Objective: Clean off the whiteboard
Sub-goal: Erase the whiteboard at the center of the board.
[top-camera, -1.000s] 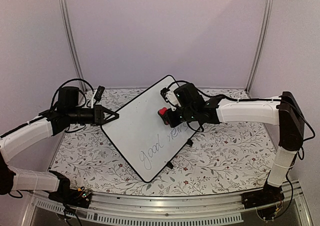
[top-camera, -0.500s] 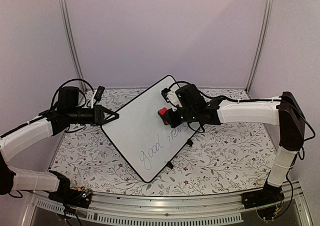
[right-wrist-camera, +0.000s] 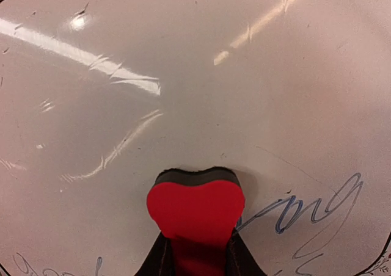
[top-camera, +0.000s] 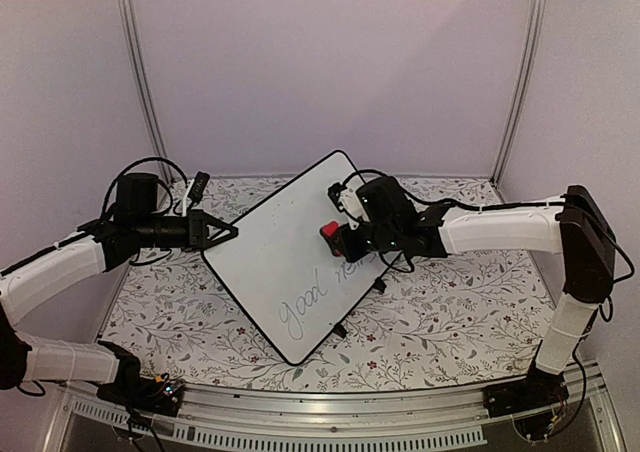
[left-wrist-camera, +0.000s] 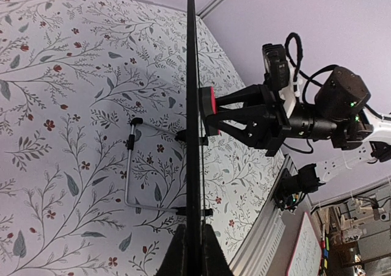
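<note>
The whiteboard (top-camera: pixel 285 262) stands tilted, a glossy white board with a thin black frame and grey handwriting on its lower right part. My left gripper (top-camera: pixel 228 233) is shut on the board's left edge; in the left wrist view the board (left-wrist-camera: pixel 192 105) shows edge-on between my fingers (left-wrist-camera: pixel 176 257). My right gripper (top-camera: pixel 338 238) is shut on a red eraser (top-camera: pixel 328 231) with a dark felt face pressed against the board. In the right wrist view the eraser (right-wrist-camera: pixel 195 209) touches the board (right-wrist-camera: pixel 195 74) just left of the blue-grey writing (right-wrist-camera: pixel 305 209).
The table (top-camera: pixel 450 302) has a floral cloth. The board's wire stand and small black feet (left-wrist-camera: pixel 131 160) rest on it behind the board. Pale walls close the cell on three sides. A metal rail (top-camera: pixel 330 432) runs along the near edge.
My right gripper has slid the eraser a little to the right and down across the board. The left arm and the board have stayed still.
</note>
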Robot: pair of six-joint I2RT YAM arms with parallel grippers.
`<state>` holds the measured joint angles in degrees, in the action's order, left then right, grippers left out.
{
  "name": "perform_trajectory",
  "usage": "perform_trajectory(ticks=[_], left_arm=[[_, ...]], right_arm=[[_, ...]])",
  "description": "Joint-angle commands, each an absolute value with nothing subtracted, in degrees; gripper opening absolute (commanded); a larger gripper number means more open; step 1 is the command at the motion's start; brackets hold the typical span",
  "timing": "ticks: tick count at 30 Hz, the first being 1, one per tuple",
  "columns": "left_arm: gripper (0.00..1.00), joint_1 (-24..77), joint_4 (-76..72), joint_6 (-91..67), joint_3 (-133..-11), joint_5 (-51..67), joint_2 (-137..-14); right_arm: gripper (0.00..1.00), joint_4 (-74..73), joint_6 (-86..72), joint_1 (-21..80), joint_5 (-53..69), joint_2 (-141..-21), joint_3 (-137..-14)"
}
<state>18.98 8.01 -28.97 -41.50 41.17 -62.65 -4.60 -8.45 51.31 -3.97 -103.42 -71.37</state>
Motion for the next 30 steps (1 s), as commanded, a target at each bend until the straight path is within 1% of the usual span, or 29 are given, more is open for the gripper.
perform_trajectory(ticks=[1, 30], left_arm=[[0.00, 19.27, 6.42, -26.97, -40.96, 44.54, -62.49], [0.00, 19.26, 6.51, -26.94, -40.87, 44.52, -62.29]], right_arm=[[0.00, -8.20, -9.52, 51.05, -3.09, -103.33, -68.34], [0.00, -6.42, -11.19, 51.95, -3.74, -100.86, -60.90]])
